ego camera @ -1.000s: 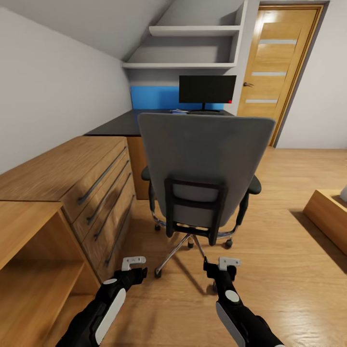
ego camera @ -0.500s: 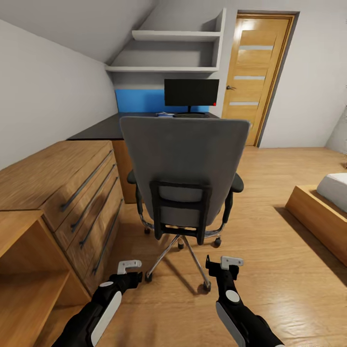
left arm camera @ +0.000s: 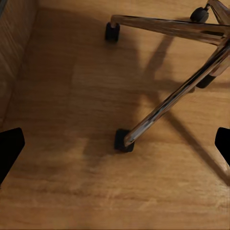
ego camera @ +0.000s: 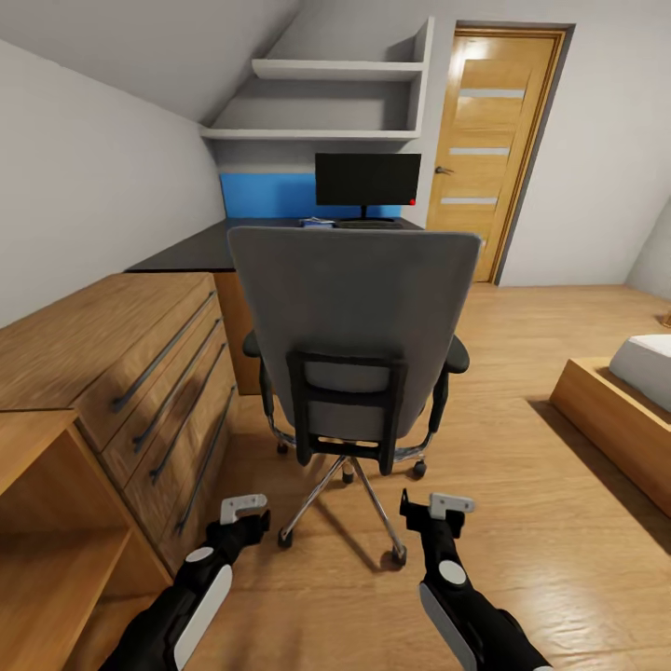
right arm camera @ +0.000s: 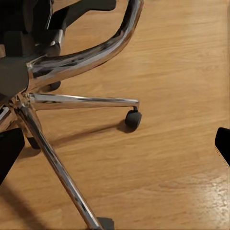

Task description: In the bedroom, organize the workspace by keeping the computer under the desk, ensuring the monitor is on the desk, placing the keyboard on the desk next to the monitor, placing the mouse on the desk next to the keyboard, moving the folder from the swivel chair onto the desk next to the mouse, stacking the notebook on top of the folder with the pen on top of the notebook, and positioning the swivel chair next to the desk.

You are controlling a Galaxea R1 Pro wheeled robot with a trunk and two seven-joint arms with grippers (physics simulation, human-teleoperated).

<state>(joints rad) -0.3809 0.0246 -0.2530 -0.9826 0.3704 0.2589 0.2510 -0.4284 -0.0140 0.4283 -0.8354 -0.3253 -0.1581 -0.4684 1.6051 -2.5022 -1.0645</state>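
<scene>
The swivel chair (ego camera: 354,317) stands right in front of me with its grey backrest toward me, hiding its seat. Past it is the black-topped desk (ego camera: 186,253) with the monitor (ego camera: 367,179) upright before the blue back panel. A low dark strip in front of the monitor's stand may be the keyboard (ego camera: 370,224). My left gripper (ego camera: 244,511) and right gripper (ego camera: 438,508) hang low over the floor, either side of the chrome star base, both open and empty. The left gripper (left arm camera: 115,143) looks down at a castor (left arm camera: 123,140), and the right gripper (right arm camera: 115,143) faces another castor (right arm camera: 133,119).
A light wooden dresser (ego camera: 112,335) with long dark handles runs along the left, with an open wooden shelf unit (ego camera: 47,522) nearest me. A wooden door (ego camera: 485,140) is at the back right, and a low bed frame (ego camera: 615,419) at the right. Wall shelves (ego camera: 326,93) hang above the desk.
The whole picture has slid left, so the camera has turned right, bringing more of the bed into view. Both grippers stay open and low.
</scene>
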